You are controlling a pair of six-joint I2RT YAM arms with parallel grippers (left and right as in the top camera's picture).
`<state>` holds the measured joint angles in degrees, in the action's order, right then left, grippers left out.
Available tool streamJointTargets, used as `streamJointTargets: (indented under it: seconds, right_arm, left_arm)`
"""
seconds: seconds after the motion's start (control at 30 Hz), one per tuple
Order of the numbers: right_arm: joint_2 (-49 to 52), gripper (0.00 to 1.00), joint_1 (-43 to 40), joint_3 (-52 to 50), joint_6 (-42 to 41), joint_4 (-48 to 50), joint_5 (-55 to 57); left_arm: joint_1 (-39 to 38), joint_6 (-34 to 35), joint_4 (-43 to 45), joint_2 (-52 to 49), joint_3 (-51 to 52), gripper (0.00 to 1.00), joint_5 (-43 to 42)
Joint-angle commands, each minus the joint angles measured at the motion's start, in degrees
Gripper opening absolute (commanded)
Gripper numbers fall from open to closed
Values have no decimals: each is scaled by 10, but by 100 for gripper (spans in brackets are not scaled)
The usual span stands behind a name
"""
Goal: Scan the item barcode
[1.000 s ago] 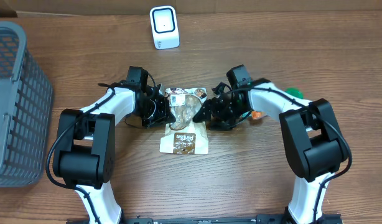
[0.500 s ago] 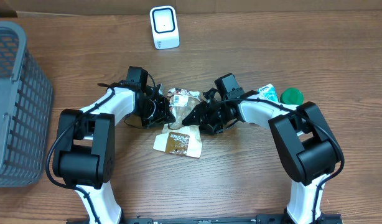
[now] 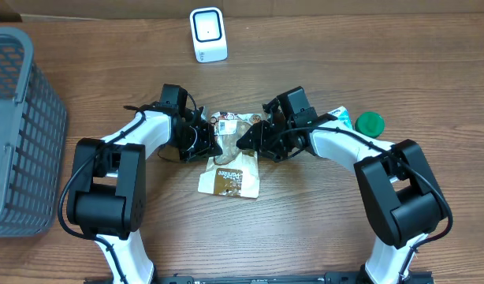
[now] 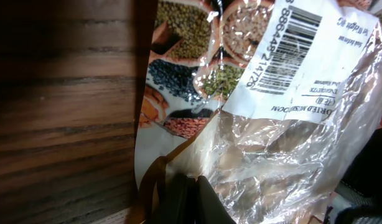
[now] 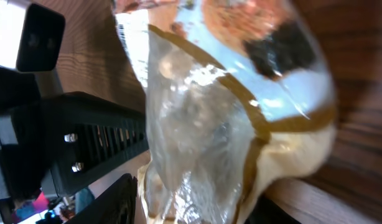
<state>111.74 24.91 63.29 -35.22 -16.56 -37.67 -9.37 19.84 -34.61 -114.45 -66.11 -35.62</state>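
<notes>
Left pincer (image 3: 214, 145) clasps the pouch's (image 3: 230, 178) edge; right pincer is still open around the opposite edge

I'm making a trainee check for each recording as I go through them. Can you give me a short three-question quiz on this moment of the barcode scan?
1. True or false: the white scanner stands apart from the food bag, and neither arm touches it.
2. Which view shows the bars of the barcode label plainly? A overhead; B left wrist; C right wrist.
3. What holds the food bag: the left gripper, the right gripper, or both?
Key: 1 true; 2 B; 3 the left gripper, at one side of the bag's clear upper part.
</notes>
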Motion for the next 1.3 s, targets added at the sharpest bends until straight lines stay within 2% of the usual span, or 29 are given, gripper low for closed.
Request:
streamJointTargets:
  seconds: [0.0, 0.23, 0.27, 0.33, 0.5, 0.7, 0.9, 1.1, 1.2, 1.27]
  right_arm:
    - [-14, 47, 22, -2, -10, 22, 29]
    - [-14, 47, 53, -2, -40, 54, 82]
    - [-14, 44, 53, -2, -40, 53, 83]
    - [-14, 30, 53, -2, -40, 49, 83]
    - [-14, 12, 45, -2, -33, 43, 80]
    - [-14, 4, 45, -2, 2, 40, 62]
    - [-15, 4, 30, -2, 49, 34, 2]
    - [-28, 4, -2, -2, 130, -4, -82]
    - [-43, 4, -14, -2, 163, -31, -91]
    - [-58, 4, -22, -2, 185, -57, -92]
  left_arm:
    - [0, 10, -4, -27, 8, 4, 32]
    - [0, 10, -5, -27, 8, 4, 32]
    - [0, 10, -5, -27, 8, 4, 32]
    - [0, 9, -5, -27, 8, 4, 32]
    - [0, 9, -5, -27, 8, 4, 32]
    - [0, 0, -2, -26, 7, 4, 32]
    - [14, -39, -60, -7, -35, 4, 31]
    - [40, -97, -170, 88, -114, 5, 32]
    - [49, -116, -204, 144, -145, 13, 40]
    - [59, -118, -230, 182, -160, 22, 77]
